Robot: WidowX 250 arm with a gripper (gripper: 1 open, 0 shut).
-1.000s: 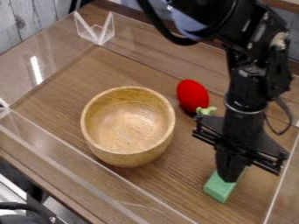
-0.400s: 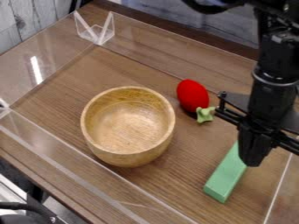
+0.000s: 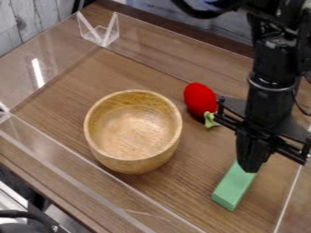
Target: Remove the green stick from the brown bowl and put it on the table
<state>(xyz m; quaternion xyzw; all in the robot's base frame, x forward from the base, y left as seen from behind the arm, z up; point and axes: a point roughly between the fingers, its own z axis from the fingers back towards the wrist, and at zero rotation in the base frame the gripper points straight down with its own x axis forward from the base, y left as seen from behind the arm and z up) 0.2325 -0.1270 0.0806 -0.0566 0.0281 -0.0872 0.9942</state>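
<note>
Lying flat on the table (image 3: 134,68) near its right edge, the green stick (image 3: 235,187) is out of the brown bowl (image 3: 134,130), which sits empty. The gripper (image 3: 253,167), closed on nothing, hangs just above; little remains.

We see a flat, matte bright-green rectangular block (image 3: 235,189), a light-brown round wooden bowl (image 3: 134,130) with visible grain, a red strawberry-like toy (image 3: 201,97) with green stem, a brown wood-grain surface (image 3: 145,68), and a black hand (image 3: 253,167).
</note>
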